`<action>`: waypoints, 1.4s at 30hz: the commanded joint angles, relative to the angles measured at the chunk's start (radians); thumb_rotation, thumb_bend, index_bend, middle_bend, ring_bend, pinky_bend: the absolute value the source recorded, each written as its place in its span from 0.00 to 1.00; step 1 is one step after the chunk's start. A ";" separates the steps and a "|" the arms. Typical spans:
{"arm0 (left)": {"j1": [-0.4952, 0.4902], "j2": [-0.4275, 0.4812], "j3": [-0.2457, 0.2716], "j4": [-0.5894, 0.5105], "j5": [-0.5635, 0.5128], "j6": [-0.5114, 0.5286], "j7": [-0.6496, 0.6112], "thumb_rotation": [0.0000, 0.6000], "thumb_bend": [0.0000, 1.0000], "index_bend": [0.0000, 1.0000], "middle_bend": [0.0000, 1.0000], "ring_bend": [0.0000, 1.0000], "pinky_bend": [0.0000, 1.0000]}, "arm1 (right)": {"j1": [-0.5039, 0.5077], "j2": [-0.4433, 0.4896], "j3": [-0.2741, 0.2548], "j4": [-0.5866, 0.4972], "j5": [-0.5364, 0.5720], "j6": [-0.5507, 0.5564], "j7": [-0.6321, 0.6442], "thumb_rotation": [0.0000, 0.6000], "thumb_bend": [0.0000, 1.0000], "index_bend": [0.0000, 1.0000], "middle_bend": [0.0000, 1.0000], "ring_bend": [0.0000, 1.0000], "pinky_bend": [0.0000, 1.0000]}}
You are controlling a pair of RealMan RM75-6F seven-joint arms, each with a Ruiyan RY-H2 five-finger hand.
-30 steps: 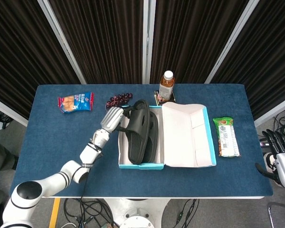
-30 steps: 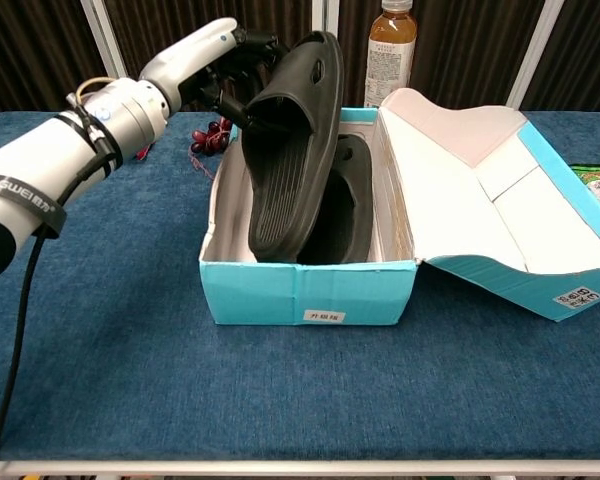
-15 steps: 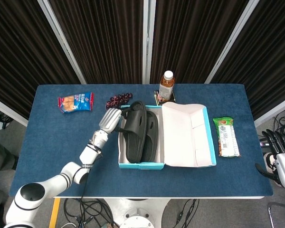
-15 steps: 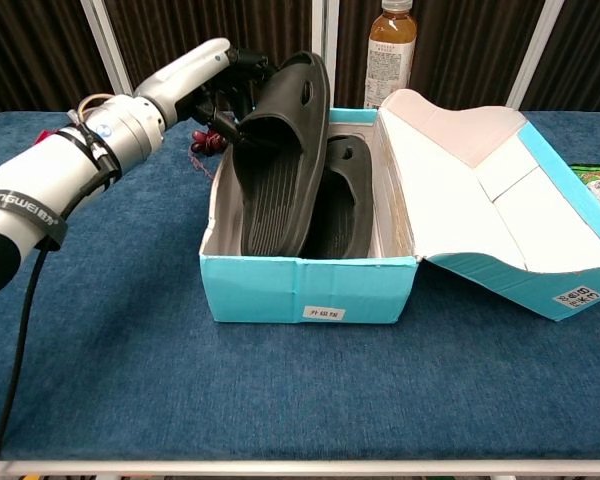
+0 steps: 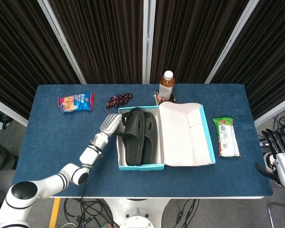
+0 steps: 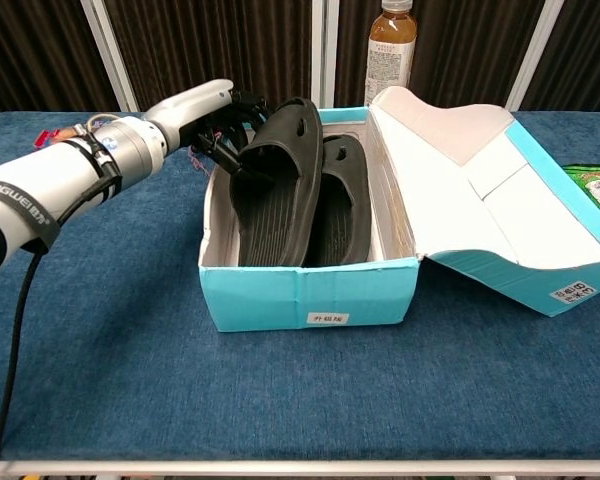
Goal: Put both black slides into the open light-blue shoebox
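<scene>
A: Status on slides?
B: Both in the light-blue shoebox. Right slide flat; left slide nearly down, toe end propped w/ left robot hand gripping it. Just needs release.
A: Vs 1 s ago?
B: Was tilted high, now lowered. Right robot hand idle off the tabletop, can't tell grip.

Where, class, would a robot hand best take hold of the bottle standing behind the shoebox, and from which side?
Probably around the body of the bottle, below its white cap, coming from the right. It stands upright, and the shoebox and its raised lid block the front approach.
</scene>
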 commanded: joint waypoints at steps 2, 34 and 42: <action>0.003 0.031 -0.017 -0.059 -0.060 -0.054 0.062 1.00 0.12 0.30 0.40 0.16 0.34 | -0.002 0.000 -0.001 0.001 0.001 0.001 0.001 1.00 0.12 0.00 0.05 0.00 0.00; -0.164 0.466 0.058 -0.529 -0.168 -0.324 0.526 1.00 0.38 0.14 0.08 0.00 0.12 | -0.007 -0.009 -0.002 0.030 -0.012 0.014 0.036 1.00 0.12 0.00 0.05 0.00 0.00; -0.241 0.444 0.117 -0.486 -0.325 -0.366 0.619 1.00 0.38 0.14 0.09 0.00 0.12 | -0.008 -0.009 -0.002 0.033 -0.009 0.014 0.038 1.00 0.12 0.00 0.05 0.00 0.00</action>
